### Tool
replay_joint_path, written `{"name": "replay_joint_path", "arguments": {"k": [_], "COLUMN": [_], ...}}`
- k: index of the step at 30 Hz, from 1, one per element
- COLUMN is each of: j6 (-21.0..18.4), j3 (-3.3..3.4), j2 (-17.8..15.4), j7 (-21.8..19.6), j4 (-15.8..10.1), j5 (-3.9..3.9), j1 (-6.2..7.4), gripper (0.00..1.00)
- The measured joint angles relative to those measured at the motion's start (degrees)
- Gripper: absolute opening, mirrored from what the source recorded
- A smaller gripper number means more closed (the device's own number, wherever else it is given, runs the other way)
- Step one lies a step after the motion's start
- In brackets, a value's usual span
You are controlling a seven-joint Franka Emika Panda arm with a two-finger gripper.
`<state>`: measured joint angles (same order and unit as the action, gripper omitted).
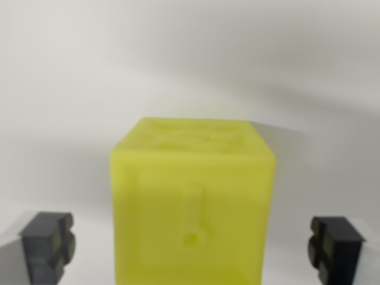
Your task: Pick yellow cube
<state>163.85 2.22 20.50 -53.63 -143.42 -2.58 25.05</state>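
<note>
Bare white bench [190, 65] w/ nothing blocking; pincer [191, 244] spread wide, fingers [48, 244] either side of yellow cube [193, 202], not touching.

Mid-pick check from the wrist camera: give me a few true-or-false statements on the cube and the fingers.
1. The translucent yellow plastic cube sits between the two black fingers. True.
2. The gripper is shut on the cube. False: open, with a gap showing on each side.
3. The cube is red. False: yellow.
4. The surface around it is plain white. True.
5. A second cube lies beside it. False: only one shows.
</note>
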Motion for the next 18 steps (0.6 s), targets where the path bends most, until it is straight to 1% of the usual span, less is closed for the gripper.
{"name": "replay_joint_path", "arguments": {"k": [10,14,15,18], "j6": [3.17,3.75,3.78,3.66], "j3": [-0.07,-0.04,0.04,0.07], "j2": [4.4,5.26,5.32,5.12], "j7": [1.11,1.51,1.71,1.7], "j4": [1.16,1.44,1.48,1.41], "j5": [-1.29,-1.73,-1.97,-1.97], "j1": [0.19,0.3,0.45,0.47], "gripper": [1.0,1.0,0.0,0.0]}}
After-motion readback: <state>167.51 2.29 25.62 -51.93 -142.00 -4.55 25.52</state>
